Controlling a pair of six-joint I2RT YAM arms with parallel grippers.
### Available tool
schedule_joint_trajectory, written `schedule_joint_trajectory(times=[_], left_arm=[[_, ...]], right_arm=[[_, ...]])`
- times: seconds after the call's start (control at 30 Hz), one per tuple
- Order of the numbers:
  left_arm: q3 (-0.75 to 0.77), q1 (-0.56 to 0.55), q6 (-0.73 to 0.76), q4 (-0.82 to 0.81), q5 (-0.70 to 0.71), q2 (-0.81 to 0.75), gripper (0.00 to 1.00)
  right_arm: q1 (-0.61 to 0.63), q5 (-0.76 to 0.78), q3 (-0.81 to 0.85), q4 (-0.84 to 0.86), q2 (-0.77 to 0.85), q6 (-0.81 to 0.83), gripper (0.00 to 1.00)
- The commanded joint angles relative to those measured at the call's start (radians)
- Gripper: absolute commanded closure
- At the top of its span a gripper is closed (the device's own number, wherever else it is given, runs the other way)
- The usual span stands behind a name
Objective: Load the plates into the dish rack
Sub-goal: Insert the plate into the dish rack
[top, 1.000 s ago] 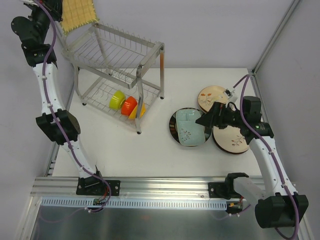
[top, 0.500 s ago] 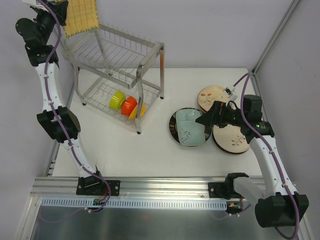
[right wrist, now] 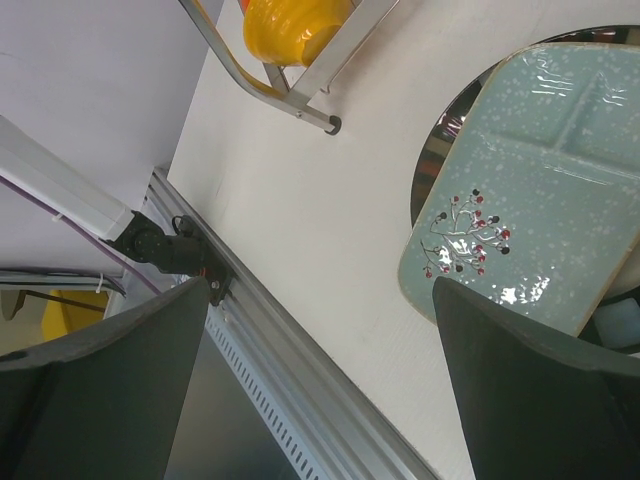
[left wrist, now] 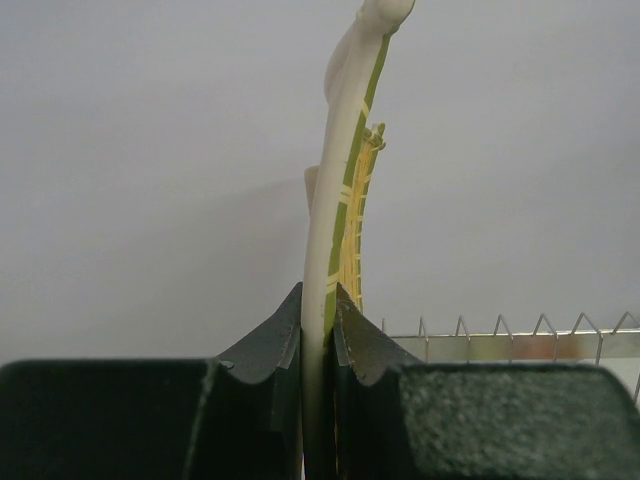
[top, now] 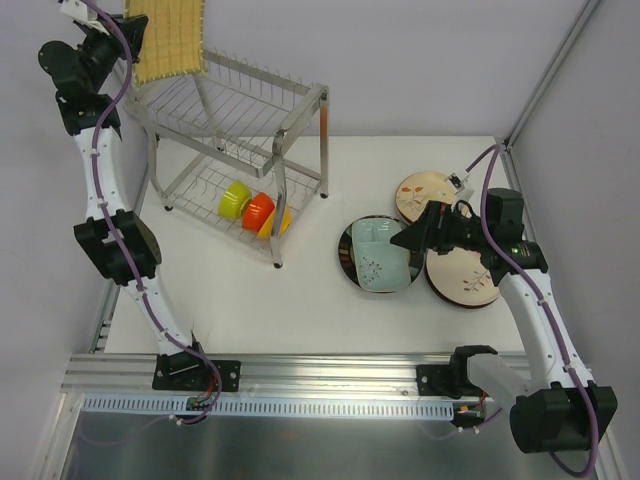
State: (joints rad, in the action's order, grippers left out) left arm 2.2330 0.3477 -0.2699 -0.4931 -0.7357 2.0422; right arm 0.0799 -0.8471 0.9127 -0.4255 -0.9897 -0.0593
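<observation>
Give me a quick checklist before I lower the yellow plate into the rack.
1. Left claw shut on the yellow plate by its edge: ok.
2. Plate standing on edge: ok.
3. Plate lined up with a slot in the rack: cannot tell.
4. Top level of the rack free of dishes: ok; the bowls sit lower down.
5. Right claw open, away from the rack, above the teal plate: ok.

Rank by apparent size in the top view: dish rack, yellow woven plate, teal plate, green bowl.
Dish rack
yellow woven plate and teal plate look alike, the yellow held nearer the camera
green bowl
</observation>
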Motion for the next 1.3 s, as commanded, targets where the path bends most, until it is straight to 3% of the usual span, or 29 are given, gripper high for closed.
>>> schedule_joint_trajectory(times=[0.0,1.27], left_arm=[[0.002,0.01,0.077,-0.125,-0.017,-0.017,1.0],[-0.32,0.051,0.118,-0.098,-0.016,-0.157,1.0]], right_arm=[[-0.003,-0.036,0.023,0.05,0.003,0.016,0.0],[-0.003,-0.037,0.0,0.05,0.017,0.018,0.0]])
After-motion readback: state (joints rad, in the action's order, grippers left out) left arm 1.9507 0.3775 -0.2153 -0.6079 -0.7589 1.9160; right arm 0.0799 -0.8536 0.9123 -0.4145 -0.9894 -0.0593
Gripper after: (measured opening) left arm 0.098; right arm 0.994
